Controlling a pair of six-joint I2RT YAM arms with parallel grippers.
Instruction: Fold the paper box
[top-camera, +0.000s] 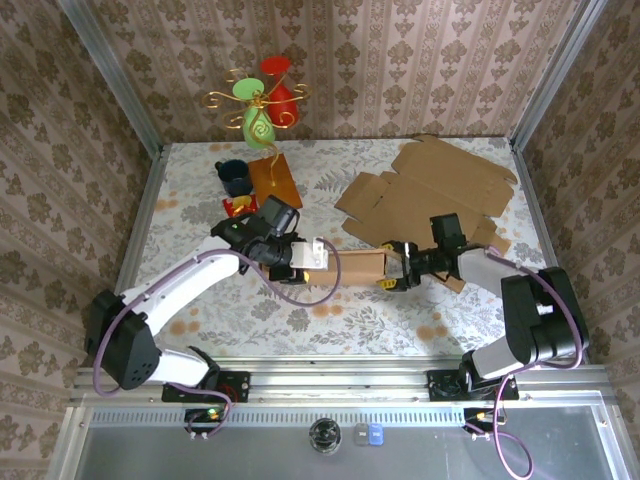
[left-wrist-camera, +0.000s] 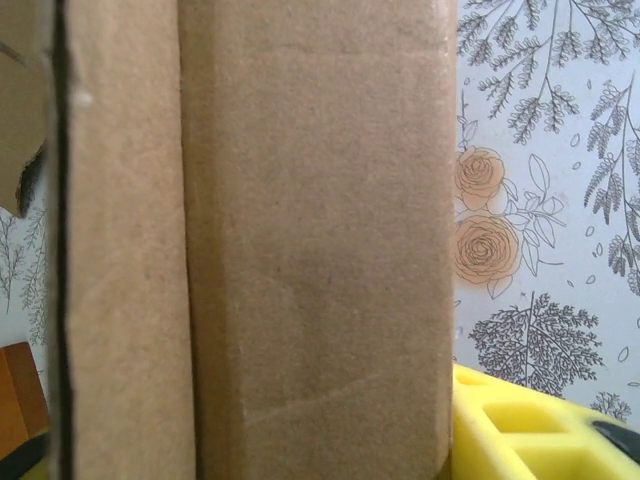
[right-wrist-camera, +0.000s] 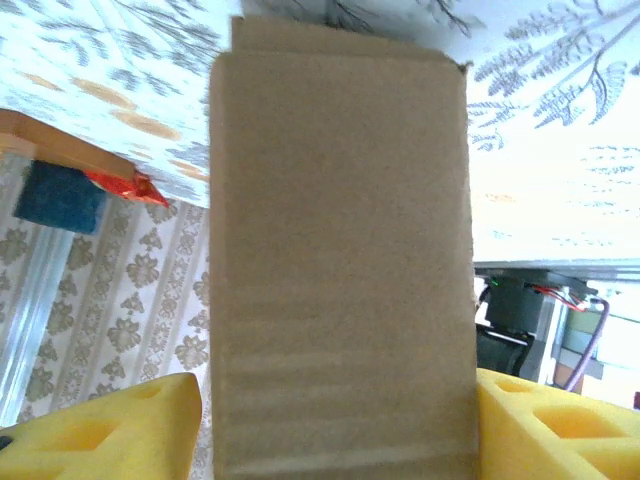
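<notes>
The paper box (top-camera: 360, 267) is a brown cardboard piece folded up narrow, lying across the middle of the table between my two grippers. My left gripper (top-camera: 322, 255) has hold of its left end. In the left wrist view the box (left-wrist-camera: 300, 250) spans the jaws and a yellow pad (left-wrist-camera: 530, 430) presses its right edge. My right gripper (top-camera: 393, 272) stands at the box's right end. In the right wrist view the box (right-wrist-camera: 340, 260) sits between the yellow fingers (right-wrist-camera: 100, 430), with a thin gap at the left finger, so this gripper is open.
Flat unfolded cardboard sheets (top-camera: 430, 185) lie at the back right. At the back left are a dark blue mug (top-camera: 235, 177), an orange-brown board (top-camera: 275, 180), a small red and yellow item (top-camera: 240, 206) and a gold wire stand with green and red cups (top-camera: 262, 100). Papered walls enclose the table.
</notes>
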